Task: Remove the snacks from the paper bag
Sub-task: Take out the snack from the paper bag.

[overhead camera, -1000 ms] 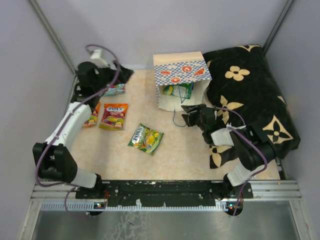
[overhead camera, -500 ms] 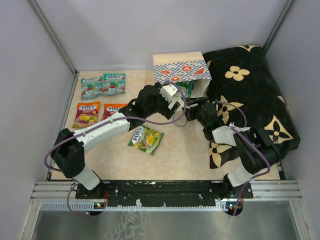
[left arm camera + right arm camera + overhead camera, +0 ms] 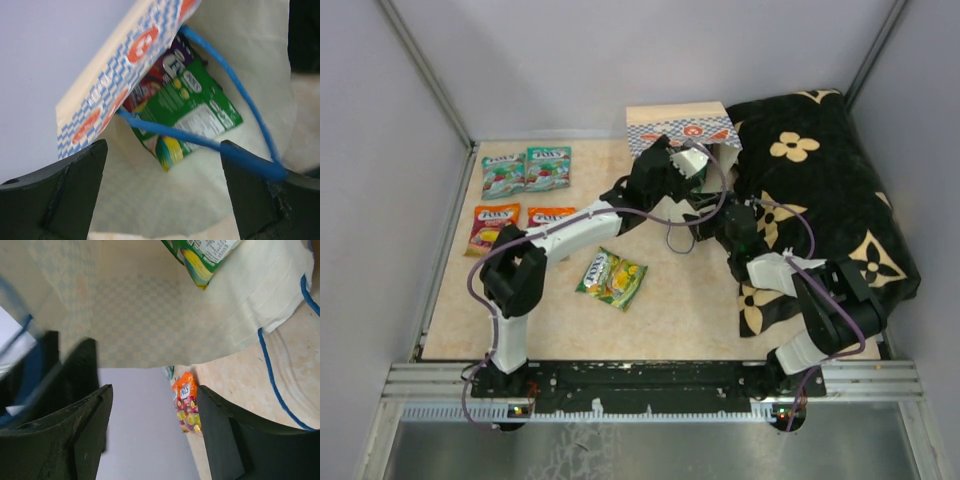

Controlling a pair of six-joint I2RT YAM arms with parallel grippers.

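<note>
Paper bag (image 3: 675, 122) lies on its side at the far edge of the bench (image 3: 670, 320), right of middle. Its mouth faces the near edge, and it sits against the black flowered cloth (image 3: 820, 190) along the right edge.

Left tool (image 3: 696, 163) is at the bag mouth, fingers wide apart, nothing clamped. A blue cord handle (image 3: 200, 142) runs across the gap in the left wrist view.

Inside the bag are a green packet (image 3: 192, 112) and a purple packet (image 3: 172, 57) partly behind it.

Right tool (image 3: 698, 216) is low, just before the mouth, fingers apart and empty.

Out on the bench:
- two teal packets (image 3: 525, 170) side by side near the far-left corner
- an orange-yellow packet (image 3: 492, 225) by the left edge
- a red-orange packet (image 3: 552, 213) beside it, partly under the left arm
- a green-yellow packet (image 3: 612, 277) mid-bench
</note>
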